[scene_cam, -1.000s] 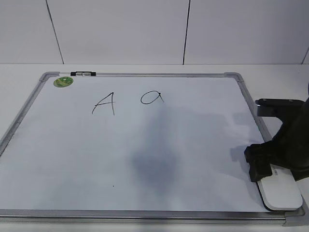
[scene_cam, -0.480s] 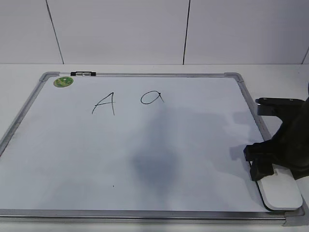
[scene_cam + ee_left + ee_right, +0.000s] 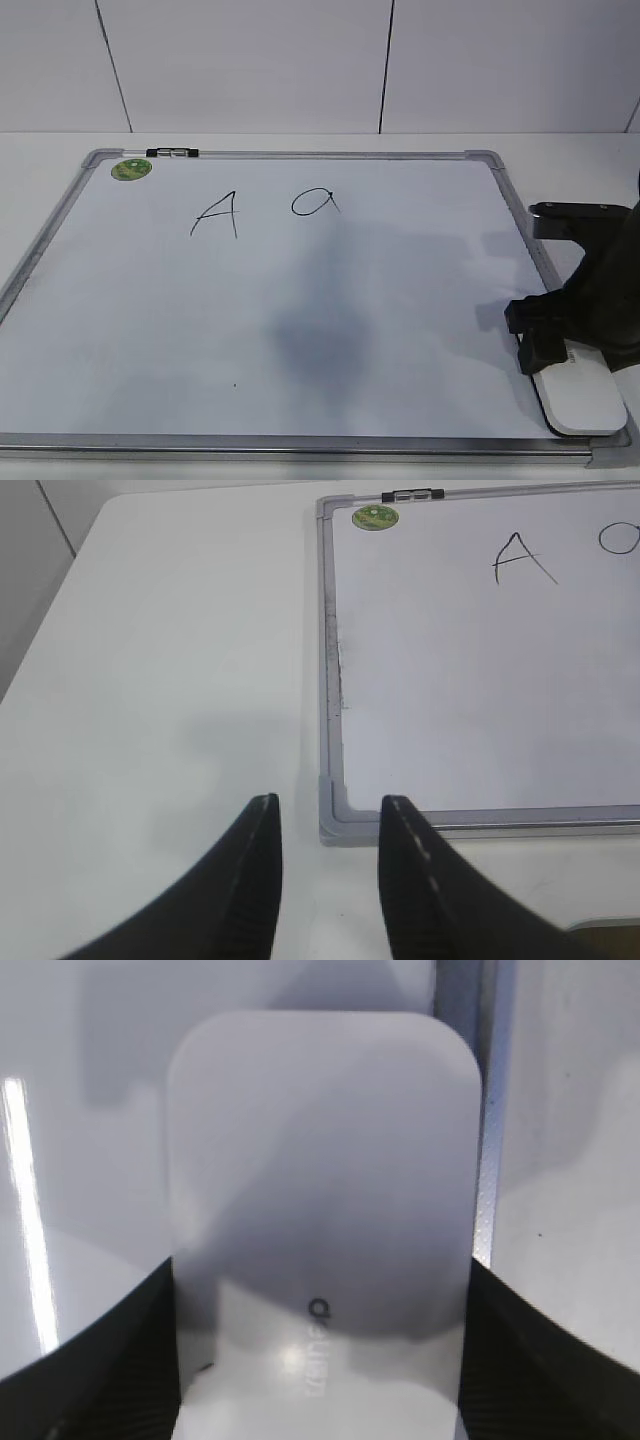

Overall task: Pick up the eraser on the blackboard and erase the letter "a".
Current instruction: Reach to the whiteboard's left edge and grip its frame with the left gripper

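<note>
We find the whiteboard (image 3: 300, 320) lying flat and filling most of the exterior view, its silver-grey frame running along all four edges. The eraser (image 3: 580, 398) sits at the lower right corner of the board, just inside the frame, with its white top upward. The letter "a" (image 3: 314, 203) is written in the upper middle of the board, and a capital "A" (image 3: 216, 214) stands to its left. A round green sticker (image 3: 131, 169) marks the upper left corner.

The right gripper (image 3: 545, 345) is down on the upper end of the eraser at the right edge of the frame. In the right wrist view the eraser (image 3: 322, 1220) fills the centre, and the dark fingers (image 3: 95, 1365) lie close against both of its long sides at the lower corners. We judge the pincer to be pinching the eraser, or within a hair of it; the eraser appears to rest on the board, not lifted.

The left gripper (image 3: 325, 830) is seen only in its own wrist view, at the bottom of the frame, above the table beside the board's corner. Its fingers are spread and hold nothing.

We judge the step in hand to be the grasp. The next move calls for a firm hold, a lift clear of the frame, then travel up and leftward across the board to the "a". The wipe must stop short of the capital "A", which sits near it.
</note>
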